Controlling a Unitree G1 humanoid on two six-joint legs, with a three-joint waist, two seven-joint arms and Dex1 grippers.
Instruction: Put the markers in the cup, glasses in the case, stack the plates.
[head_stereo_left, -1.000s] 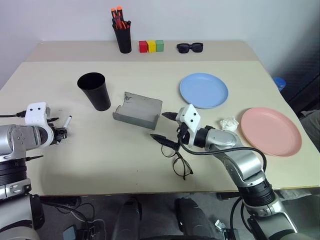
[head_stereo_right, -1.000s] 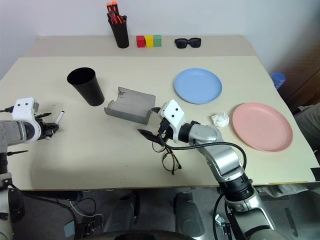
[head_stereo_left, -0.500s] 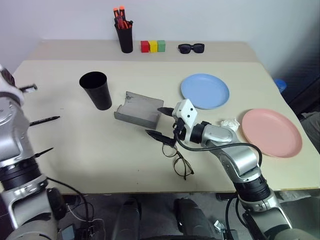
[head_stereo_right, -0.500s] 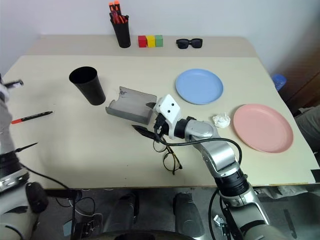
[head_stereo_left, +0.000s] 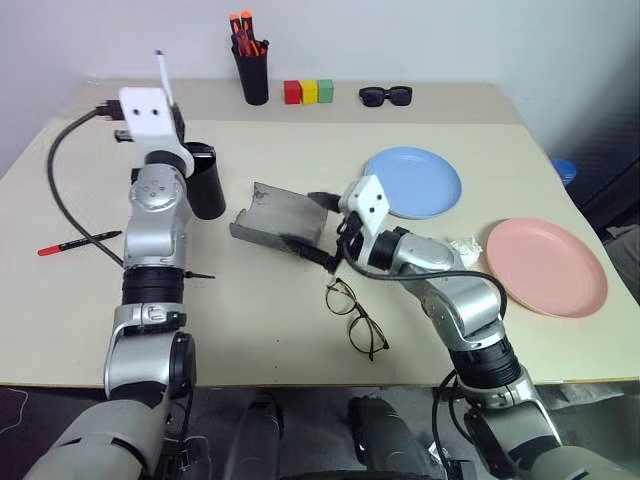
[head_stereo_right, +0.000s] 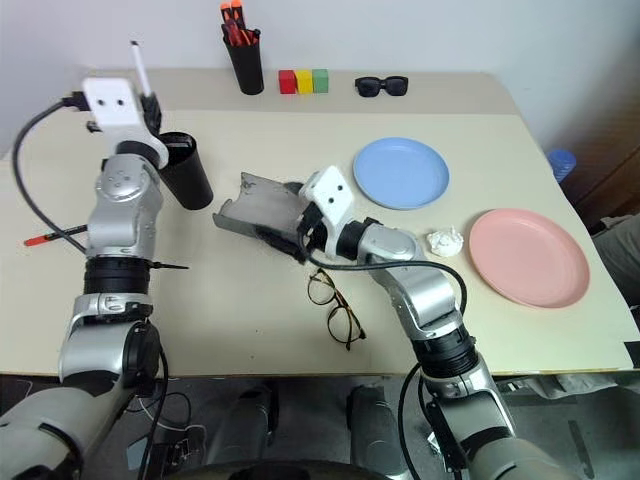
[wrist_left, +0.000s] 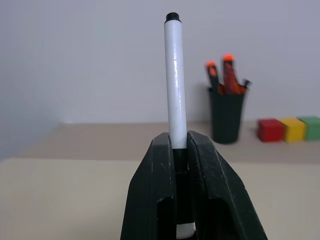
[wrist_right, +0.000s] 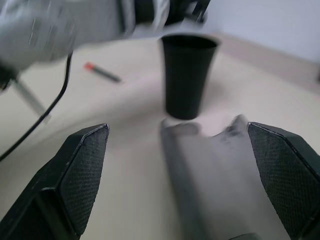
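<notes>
The left gripper (wrist_left: 177, 150) is clamped on the white marker (wrist_left: 175, 80), which stands upright out of its fingers; the marker's lower end is hidden between them. In the head views the left arm covers part of the black cup (head_stereo_left: 207, 185), so only the cup's right side and a bit of rim show, and the gripper is raised right by the rim, the marker's tip poking up above it (head_stereo_left: 160, 72). The red marker (head_stereo_left: 78, 241) lies flat near the table's left edge, well apart from the cup, with the arm crossing in front of its right end.

The right gripper (wrist_right: 175, 165) is spread wide and holds nothing. Its fingers straddle the open gray case (head_stereo_left: 280, 218), which the wrist view shows blurred, with the cup standing just beyond it. In the head views the gripper's fingers sit over the case's right end and hide that part.

The glasses (head_stereo_left: 355, 318) lie on the table just in front of the case, beside the right forearm, untouched. The blue plate (head_stereo_left: 420, 185) sits behind the right arm and the pink plate (head_stereo_left: 548, 266) lies apart to the right, with a crumpled white scrap (head_stereo_left: 462, 247) between them. Along the back edge stand a black pen holder (head_stereo_left: 251, 70) with orange-capped markers, three colored blocks (head_stereo_left: 307, 92) and black sunglasses (head_stereo_left: 384, 96)
</notes>
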